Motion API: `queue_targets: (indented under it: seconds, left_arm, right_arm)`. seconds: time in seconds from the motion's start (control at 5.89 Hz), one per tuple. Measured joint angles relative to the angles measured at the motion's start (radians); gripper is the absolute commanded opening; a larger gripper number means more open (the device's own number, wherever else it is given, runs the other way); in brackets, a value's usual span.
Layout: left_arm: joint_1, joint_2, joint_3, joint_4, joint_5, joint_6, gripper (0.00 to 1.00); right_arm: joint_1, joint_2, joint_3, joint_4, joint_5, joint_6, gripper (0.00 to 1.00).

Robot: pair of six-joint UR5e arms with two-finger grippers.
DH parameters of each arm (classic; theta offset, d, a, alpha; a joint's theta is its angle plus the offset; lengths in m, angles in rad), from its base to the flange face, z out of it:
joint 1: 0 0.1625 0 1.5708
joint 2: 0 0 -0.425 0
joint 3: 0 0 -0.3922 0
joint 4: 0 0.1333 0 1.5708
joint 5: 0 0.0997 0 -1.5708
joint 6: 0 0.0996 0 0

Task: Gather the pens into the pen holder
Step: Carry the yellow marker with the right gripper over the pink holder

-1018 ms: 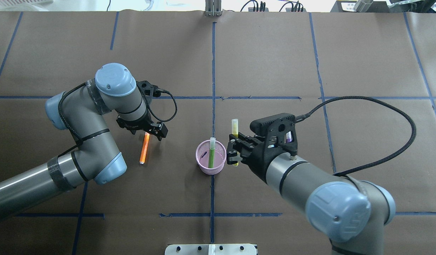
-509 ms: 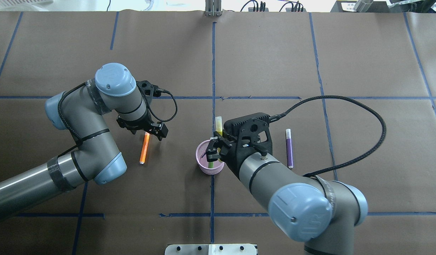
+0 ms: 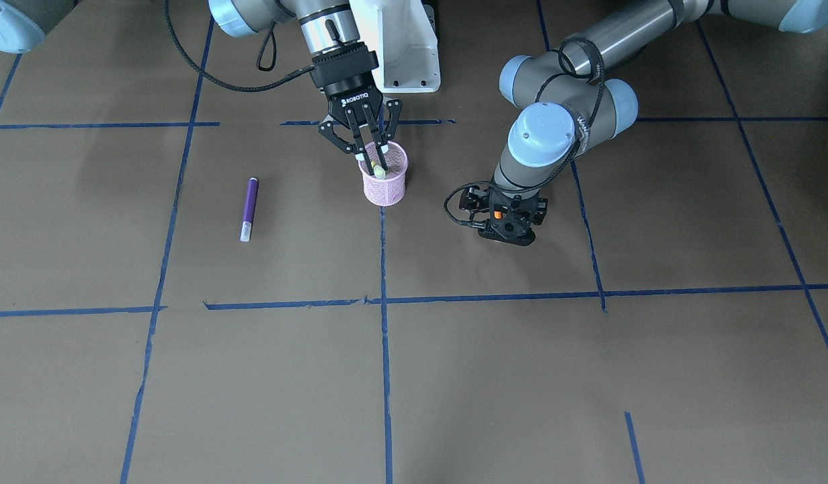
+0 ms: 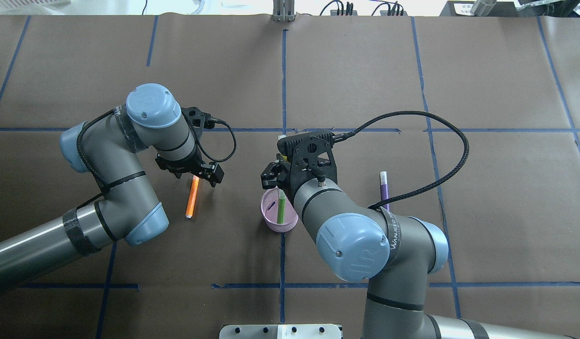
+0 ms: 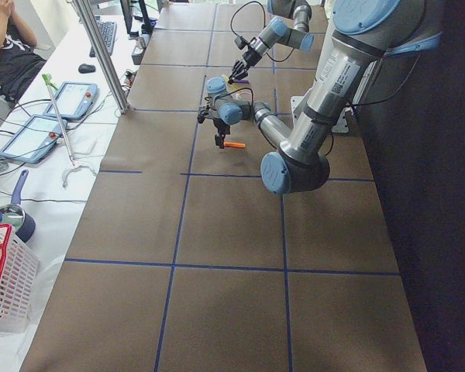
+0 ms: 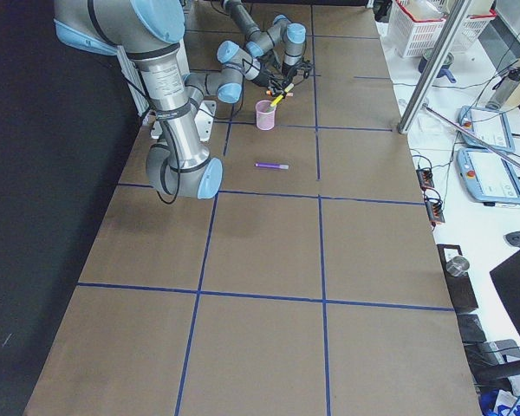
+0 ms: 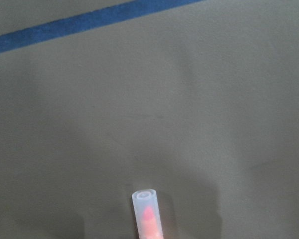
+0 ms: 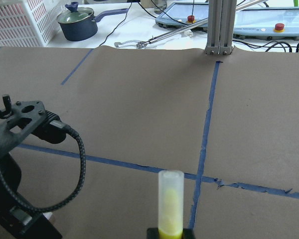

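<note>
right tool (image 3: 372,154) clamps yellow pen (image 8: 170,206) over pen holder (image 3: 386,189) | grip hidden overhead | left tool (image 3: 501,218): cannot tell

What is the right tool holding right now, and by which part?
The right tool holds a yellow pen by its barrel, just below the pale cap.

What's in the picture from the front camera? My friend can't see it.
The right gripper holds a yellow pen over the pink mesh cup. A purple pen lies on the table nearby, and the left gripper is down at an orange pen.
</note>
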Motion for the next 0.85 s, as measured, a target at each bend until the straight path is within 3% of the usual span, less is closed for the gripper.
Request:
queue_targets:
  seconds: [0.68,0.85]
  left_arm:
    - [0.000,-0.002,0.000,0.000,0.000,0.000,1.00]
    - [0.000,-0.002,0.000,0.000,0.000,0.000,1.00]
  right_arm:
    - [-0.082,-0.014,-0.010,-0.002,-0.002,0.013,0.05]
    - [-0.093,-0.019,-0.014,-0.002,-0.002,0.019,0.67]
